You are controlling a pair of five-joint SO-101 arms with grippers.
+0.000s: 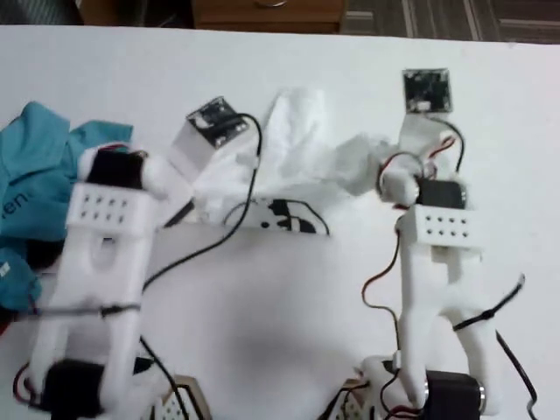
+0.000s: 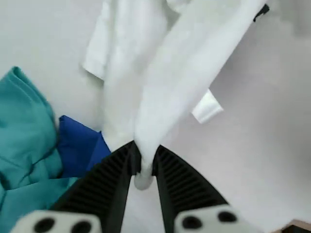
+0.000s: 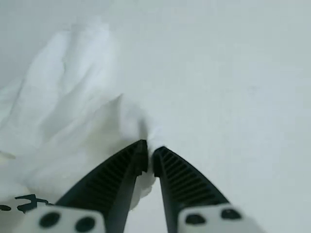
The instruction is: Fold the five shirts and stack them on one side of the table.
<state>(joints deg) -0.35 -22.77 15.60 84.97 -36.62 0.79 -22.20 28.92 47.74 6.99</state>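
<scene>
The left hand (image 2: 144, 164) and right hand (image 3: 149, 158) are each pinched closed on the white shirt (image 1: 293, 149). The white counter (image 1: 280, 315) lies beneath, with a teal shirt (image 1: 35, 166) at its edge and wooden furniture (image 1: 267, 10) behind.

The left gripper (image 2: 143, 160) is clamped on a gathered fold of the white shirt (image 2: 160, 73), which stretches away from the gripper over the table (image 2: 262, 121). A blue shirt (image 2: 80, 150) lies just beside the gripper. A teal shirt (image 2: 24, 126) overlaps it, farther from the gripper.

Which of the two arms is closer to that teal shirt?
Left. Its end effector, clamped on the white shirt, sits right beside the teal shirt. The right end effector grips the same white shirt farther off, on the side away from the teal one.
</scene>
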